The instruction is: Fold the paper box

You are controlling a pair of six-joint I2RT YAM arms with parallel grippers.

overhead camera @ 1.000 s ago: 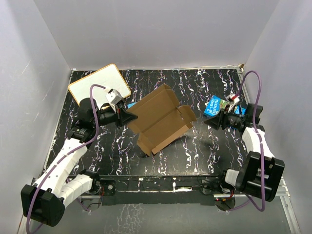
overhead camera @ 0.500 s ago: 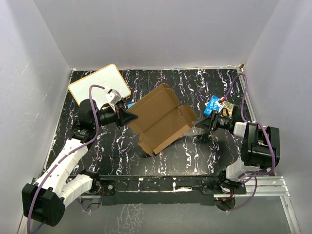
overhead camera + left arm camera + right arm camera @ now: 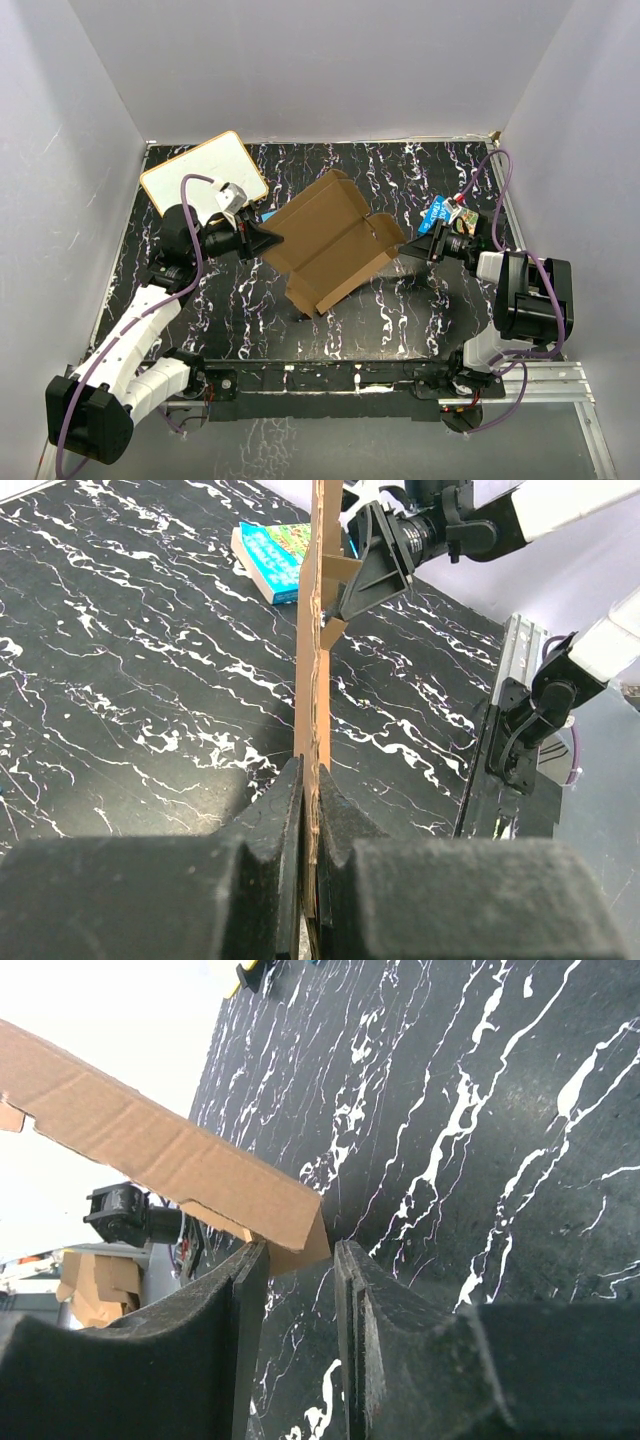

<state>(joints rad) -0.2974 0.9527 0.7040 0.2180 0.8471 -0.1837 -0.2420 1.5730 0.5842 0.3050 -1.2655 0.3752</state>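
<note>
Black marbled table (image 3: pixel 360 310) carries a white board (image 3: pixel 200 172) and blue box (image 3: pixel 437 213).

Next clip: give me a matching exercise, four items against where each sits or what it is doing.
1. left end effector
2. right end effector
3. blue printed box
4. white board

A. far-left corner of the table
B. fingers either side of a paper box corner
C. clamped on the paper box's edge
D. flat on the table by the right arm

Pairs: 1-C, 2-B, 3-D, 4-A
</note>
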